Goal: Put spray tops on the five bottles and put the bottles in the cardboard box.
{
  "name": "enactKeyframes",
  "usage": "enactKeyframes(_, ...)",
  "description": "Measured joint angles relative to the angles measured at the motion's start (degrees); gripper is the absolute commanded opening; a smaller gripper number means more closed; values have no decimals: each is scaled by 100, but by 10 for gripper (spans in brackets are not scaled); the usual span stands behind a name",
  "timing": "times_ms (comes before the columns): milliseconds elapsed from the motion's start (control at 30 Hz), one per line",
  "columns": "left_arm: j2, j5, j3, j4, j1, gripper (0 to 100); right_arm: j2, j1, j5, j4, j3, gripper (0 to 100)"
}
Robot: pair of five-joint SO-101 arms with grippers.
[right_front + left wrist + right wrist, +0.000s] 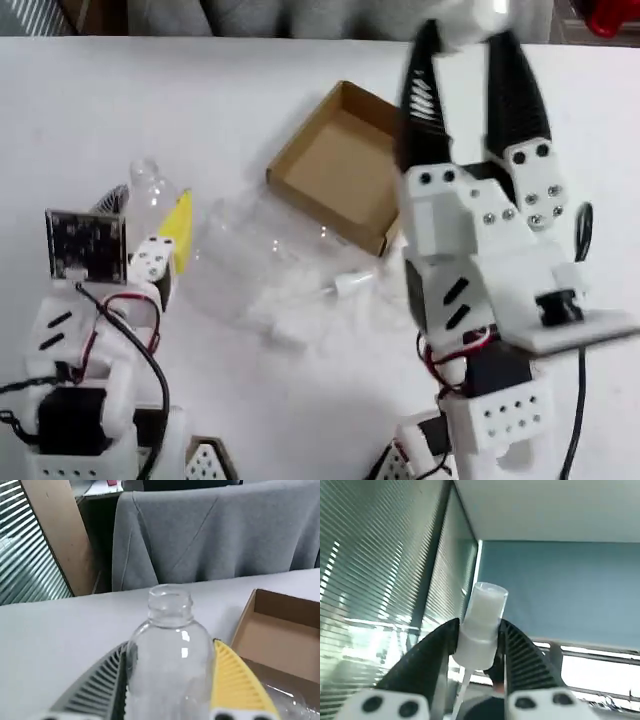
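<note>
Clear plastic: I have an uncapped bottle (170,650) upright in my left claw (170,685), its grey and yellow fingers (235,690) closed against the bottle's sides. My right claw (479,635), high above the white table (200,90), pinches a white spray top (482,615). Between the arms, more clear bottles (255,255) lie beside a loose top (355,283). Just beyond them sits the open cardboard box (335,165).
</note>
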Motion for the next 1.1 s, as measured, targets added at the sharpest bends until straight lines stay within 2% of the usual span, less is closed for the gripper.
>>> enactKeyframes(200,-844,0,721,-448,536,20,457,-800,0,1292,-1609,15)
enactKeyframes(400,-1354,413,1055,-510,659,20,255,-1275,0,2576,-1864,15)
enactKeyframes(567,-1503,571,1415,-782,703,20,-44,-1714,0,2866,-1442,15)
enactKeyframes(833,-1811,607,2426,-1512,747,20,-492,-2409,0,2479,-800,15)
enactKeyframes(1100,-2119,607,2936,-1732,721,20,44,-2901,0,2479,-695,15)
